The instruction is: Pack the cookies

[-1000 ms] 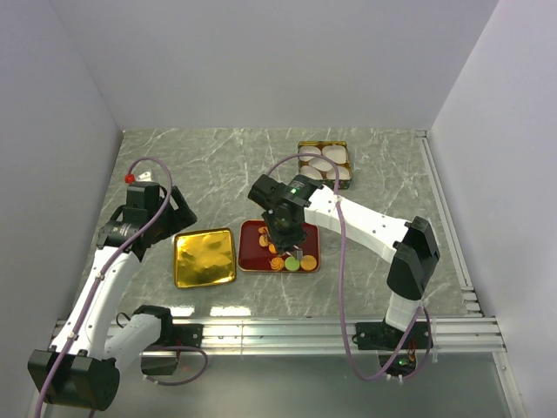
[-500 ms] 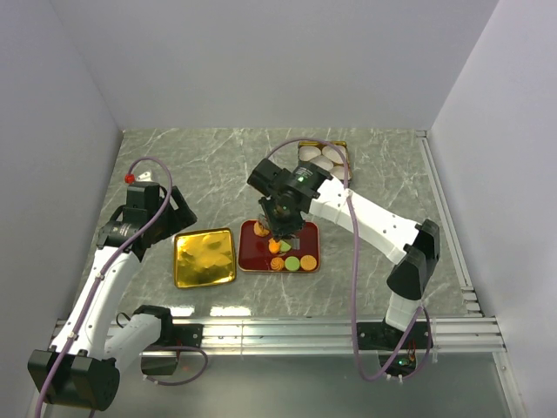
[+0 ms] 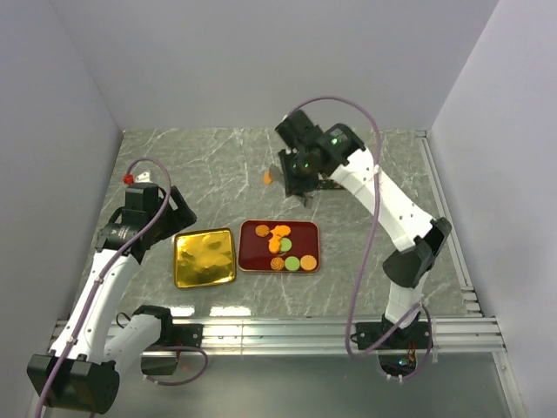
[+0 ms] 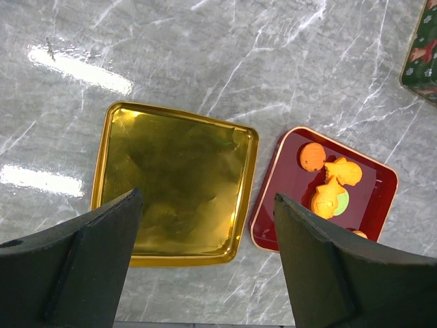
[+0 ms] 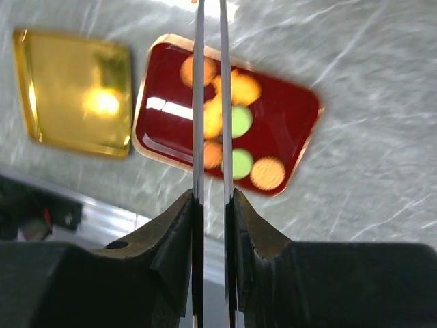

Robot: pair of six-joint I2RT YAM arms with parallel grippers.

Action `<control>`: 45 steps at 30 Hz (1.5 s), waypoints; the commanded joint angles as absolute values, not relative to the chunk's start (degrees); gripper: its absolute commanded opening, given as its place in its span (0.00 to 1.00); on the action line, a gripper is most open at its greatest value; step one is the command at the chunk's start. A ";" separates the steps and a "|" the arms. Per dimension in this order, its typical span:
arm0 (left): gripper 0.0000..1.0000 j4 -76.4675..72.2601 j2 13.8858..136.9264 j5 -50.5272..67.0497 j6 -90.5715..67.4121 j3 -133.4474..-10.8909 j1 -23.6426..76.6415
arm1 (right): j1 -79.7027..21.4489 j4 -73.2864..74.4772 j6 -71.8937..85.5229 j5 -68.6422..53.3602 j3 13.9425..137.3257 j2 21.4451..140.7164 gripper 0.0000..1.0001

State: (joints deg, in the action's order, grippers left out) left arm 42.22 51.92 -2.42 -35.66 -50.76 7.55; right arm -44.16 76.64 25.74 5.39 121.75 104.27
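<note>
Several cookies, orange and light green, lie in the red tray, also seen as cookies and blurred cookies. My right gripper hangs high over the table behind the tray, shut on thin metal tweezers. The tweezers' tips pinch one orange cookie. My left gripper stands open and empty above the gold tray, left of the red tray.
The gold tray lies beside the red tray's left edge. A dark green printed tin sits at the back, mostly hidden by the right arm in the top view. Grey walls close in on three sides.
My right gripper rose from the red tray and swung toward the back, carrying an orange cookie in the tweezers. The left arm stayed still.
</note>
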 commanded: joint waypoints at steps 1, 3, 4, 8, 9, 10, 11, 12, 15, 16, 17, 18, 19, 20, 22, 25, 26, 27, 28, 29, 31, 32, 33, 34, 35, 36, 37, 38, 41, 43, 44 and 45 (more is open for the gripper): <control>0.84 39.73 50.36 -2.29 -35.77 -50.36 7.73 | -36.67 75.41 23.38 2.47 125.76 106.78 0.27; 0.84 39.81 50.36 -2.37 -35.86 -50.45 7.73 | -32.37 74.62 22.94 0.28 127.26 108.45 0.26; 0.84 39.90 50.36 -2.37 -35.86 -50.45 7.82 | -30.95 74.45 22.77 0.26 129.27 109.15 0.26; 0.84 39.99 50.19 -2.99 -36.03 -50.45 8.00 | -25.59 73.66 22.32 -2.63 133.41 112.41 0.25; 0.84 39.99 50.01 -2.90 -36.04 -50.36 8.00 | -24.53 73.13 22.50 -3.25 133.85 112.93 0.25; 0.85 39.99 50.01 -2.99 -36.04 -50.45 8.00 | -23.48 72.43 22.67 -4.64 134.03 113.55 0.25; 0.85 39.99 49.84 -2.99 -36.12 -50.45 8.09 | -21.64 71.03 22.94 -5.27 134.03 113.90 0.25; 0.86 40.08 49.83 -3.34 -36.21 -50.45 8.09 | -20.84 70.41 23.55 -5.97 134.03 114.60 0.25; 0.88 40.25 49.75 -3.69 -36.39 -50.36 8.09 | -18.11 68.30 24.78 -9.05 134.47 117.06 0.25; 0.88 40.25 49.66 -3.78 -36.39 -50.45 8.09 | -17.76 67.94 25.05 -9.66 135.34 117.77 0.25; 0.88 40.34 49.66 -3.87 -36.47 -50.45 8.09 | -17.06 67.16 25.14 -10.71 135.79 118.56 0.25; 0.88 40.34 49.66 -3.95 -36.47 -50.36 8.09 | -16.79 66.80 25.40 -10.90 136.23 119.78 0.25; 0.88 40.34 49.66 -4.04 -36.56 -50.36 8.09 | -16.61 66.19 25.40 -10.99 137.10 120.23 0.25; 0.88 40.43 49.66 -4.04 -36.56 -50.36 8.09 | -16.44 64.96 25.40 -10.90 137.37 120.67 0.25; 0.88 40.43 49.83 -4.22 -36.65 -50.45 8.09 | -15.65 63.64 25.93 -10.72 137.46 121.55 0.25; 0.87 40.34 50.01 -4.31 -36.65 -50.36 8.09 | -14.42 62.58 26.72 -11.25 138.60 123.48 0.25; 0.87 40.43 50.10 -4.39 -36.74 -50.45 8.09 | -14.15 63.01 26.81 -11.16 139.13 124.10 0.25; 0.87 40.52 50.18 -4.48 -36.74 -50.36 8.09 | -13.98 63.19 26.81 -11.16 139.57 125.15 0.25; 0.87 40.60 50.27 -4.57 -36.74 -50.54 8.09 | -13.71 63.28 26.72 -11.08 139.92 125.42 0.25; 0.87 40.61 50.27 -4.57 -36.83 -50.54 8.09 | -13.71 63.46 26.54 -10.73 139.75 125.68 0.25; 0.86 40.61 50.45 -4.66 -36.83 -50.45 8.09 | -13.54 62.85 26.02 -9.94 138.35 125.77 0.25; 0.86 40.61 50.54 -4.66 -36.83 -50.54 8.09 | -13.54 62.49 25.84 -9.76 137.90 125.86 0.25; 0.86 40.61 50.80 -4.66 -36.83 -50.45 8.09 | -13.36 62.40 25.75 -9.67 137.64 126.47 0.25; 0.86 40.52 50.89 -4.57 -36.83 -50.45 8.09 | -13.19 62.32 25.75 -9.58 137.55 126.91 0.24; 0.86 40.52 51.06 -4.48 -36.74 -50.45 8.09 | -13.01 62.40 25.84 -9.67 137.72 127.35 0.24; 0.86 40.52 51.50 -4.31 -36.65 -50.54 8.09 | -13.01 62.32 25.93 -9.75 137.90 128.05 0.24; 0.86 40.69 51.76 -4.31 -36.65 -50.54 8.09 | -12.92 62.40 26.01 -9.76 137.81 128.23 0.24; 0.85 40.69 52.03 -4.31 -36.65 -50.62 8.09 | -12.92 62.14 26.10 -9.93 137.81 128.49 0.24; 0.85 40.69 52.21 -4.31 -36.65 -50.63 8.09 | -12.92 61.18 26.37 -10.19 136.67 128.58 0.24; 0.85 40.61 52.21 -4.31 -36.65 -50.62 8.09 | -12.92 60.91 26.37 -10.28 135.88 128.85 0.24; 0.86 40.69 52.21 -4.31 -36.65 -50.62 8.09 | -12.83 60.91 26.37 -10.28 135.70 129.11 0.24; 0.86 40.69 52.12 -4.31 -36.65 -50.63 8.09 | -12.92 60.73 26.37 -10.28 135.62 129.29 0.25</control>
State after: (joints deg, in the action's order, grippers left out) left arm 41.41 52.42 -3.92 -36.29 -50.65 7.77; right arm -13.23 63.40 26.13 -9.98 135.68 128.64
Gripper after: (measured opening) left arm 0.855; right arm 0.318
